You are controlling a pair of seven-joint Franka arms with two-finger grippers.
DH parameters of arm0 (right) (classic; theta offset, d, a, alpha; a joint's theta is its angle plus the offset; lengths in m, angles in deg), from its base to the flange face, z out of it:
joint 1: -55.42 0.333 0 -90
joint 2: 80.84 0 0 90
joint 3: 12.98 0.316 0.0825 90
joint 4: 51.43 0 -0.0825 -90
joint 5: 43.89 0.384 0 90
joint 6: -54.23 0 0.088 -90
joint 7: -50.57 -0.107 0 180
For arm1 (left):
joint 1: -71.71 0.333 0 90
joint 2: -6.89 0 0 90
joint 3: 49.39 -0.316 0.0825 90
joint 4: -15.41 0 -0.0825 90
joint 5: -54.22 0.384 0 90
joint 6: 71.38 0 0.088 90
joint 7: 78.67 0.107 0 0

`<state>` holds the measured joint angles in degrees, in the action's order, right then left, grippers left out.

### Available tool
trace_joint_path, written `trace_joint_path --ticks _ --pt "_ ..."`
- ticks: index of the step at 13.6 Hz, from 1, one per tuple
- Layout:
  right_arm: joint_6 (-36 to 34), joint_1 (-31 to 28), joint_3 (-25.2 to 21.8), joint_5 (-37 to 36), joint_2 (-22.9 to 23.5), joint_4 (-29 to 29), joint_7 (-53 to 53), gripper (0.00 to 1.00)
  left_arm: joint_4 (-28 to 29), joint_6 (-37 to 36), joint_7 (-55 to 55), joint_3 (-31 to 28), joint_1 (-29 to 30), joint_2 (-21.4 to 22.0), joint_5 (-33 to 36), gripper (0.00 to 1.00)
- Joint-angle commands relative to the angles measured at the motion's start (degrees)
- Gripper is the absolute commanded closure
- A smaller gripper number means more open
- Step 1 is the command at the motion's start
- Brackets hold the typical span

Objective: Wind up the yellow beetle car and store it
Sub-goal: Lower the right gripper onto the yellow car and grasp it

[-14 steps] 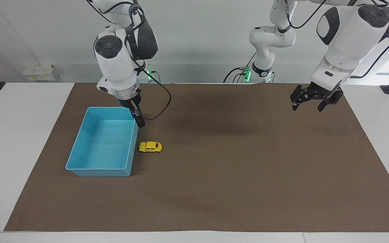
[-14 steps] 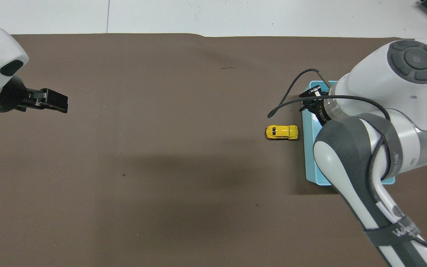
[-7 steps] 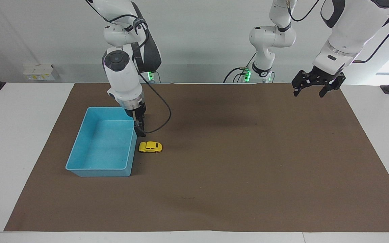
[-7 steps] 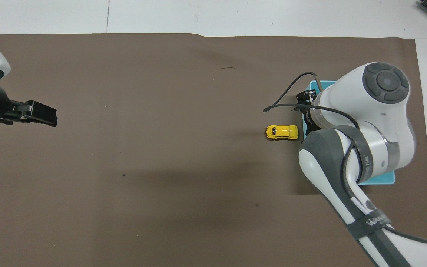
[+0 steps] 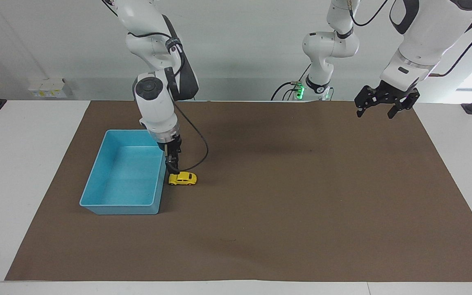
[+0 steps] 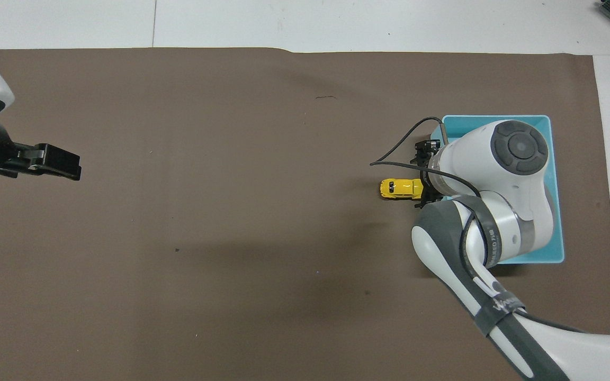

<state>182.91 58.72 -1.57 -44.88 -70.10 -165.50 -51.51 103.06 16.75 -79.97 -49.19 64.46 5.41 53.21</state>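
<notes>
My right gripper (image 5: 173,165) hangs over the tray-side end of the yellow beetle car (image 5: 182,178), jaws spread to their widest and holding nothing. Some way below my fingertips, the car sits on its wheels on the brown mat (image 5: 285,196), just beside the long wall of the blue tray (image 5: 96,192), which stands close at my side and has nothing in it. My left gripper (image 5: 384,107) waits in the air over the mat's edge at the left arm's end of the table, well apart from the car, jaws likewise wide and bare.

The risk, as I judge it, lies in how tightly car and tray wall crowd together: a fingertip coming down on the tray side could strike the rim or wedge between wall and car, shoving the toy away on its free wheels. A grip that catches only the rounded end could also squirt the small body out as I close.

The facing view shows my height, fingertips still well above the car's roof, and the tray's bare floor. The overhead view hides much of the tray and the car's near end under my own wrist, yet it shows my jaws straddling that end of the car, which the facing view cannot resolve.
</notes>
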Motion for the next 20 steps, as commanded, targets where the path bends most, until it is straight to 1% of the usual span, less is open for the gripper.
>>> trace_joint_path --ticks 1,3,7,10,12,13,16,17,18,19,20 --pt "6.3 0.82 0.63 0.37 0.34 -3.78 -2.42 0.0 0.32 0.46 1.03 0.41 1.36 0.34 -0.92 0.0" --pt "7.36 0.91 0.63 0.19 1.83 -3.88 -2.6 0.0 0.32 0.37 0.95 0.41 1.36 0.34 -0.92 0.0" --pt "14.3 0.74 0.63 -0.07 4.12 -6.6 -2.6 0.0 0.41 0.28 1.12 0.41 1.63 0.34 -0.92 0.0" --pt "15.18 0.04 0.63 -0.07 5.08 -6.69 -2.51 0.0 0.5 0.55 1.21 0.68 3.47 0.17 -1.01 0.0" --pt "15.54 -0.14 0.54 -0.07 5.7 -6.69 -2.51 0.0 0.5 0.55 1.21 0.94 3.65 0.25 -1.01 0.0" --pt "15.63 -0.23 0.54 -0.07 5.96 -6.69 -2.51 0.02 0.59 0.55 1.12 1.03 3.65 0.25 -1.01 0.0" --pt "15.72 -1.37 0.54 -0.07 6.23 -6.69 -2.77 0.28 1.55 0.55 1.12 0.94 3.74 0.6 -1.01 0.0" --pt "15.63 -1.37 0.54 -0.07 6.32 -6.6 -3.12 0.46 1.82 0.55 1.12 0.94 3.83 0.43 -1.01 0.0" --pt "15.63 -1.37 0.54 -0.07 6.41 -6.43 -3.21 0.75 1.73 0.55 0.51 0.94 3.83 0.43 -1.01 0.0" --pt "15.54 -1.37 0.54 -0.07 6.41 -6.34 -3.04 0.97 1.73 0.55 0.77 0.94 3.74 0.43 -1.01 0.0" --pt "15.45 -1.11 0.63 -0.07 6.41 -6.17 -2.95 1.0 1.47 0.55 0.77 0.85 3.74 0.34 -1.01 0.0"
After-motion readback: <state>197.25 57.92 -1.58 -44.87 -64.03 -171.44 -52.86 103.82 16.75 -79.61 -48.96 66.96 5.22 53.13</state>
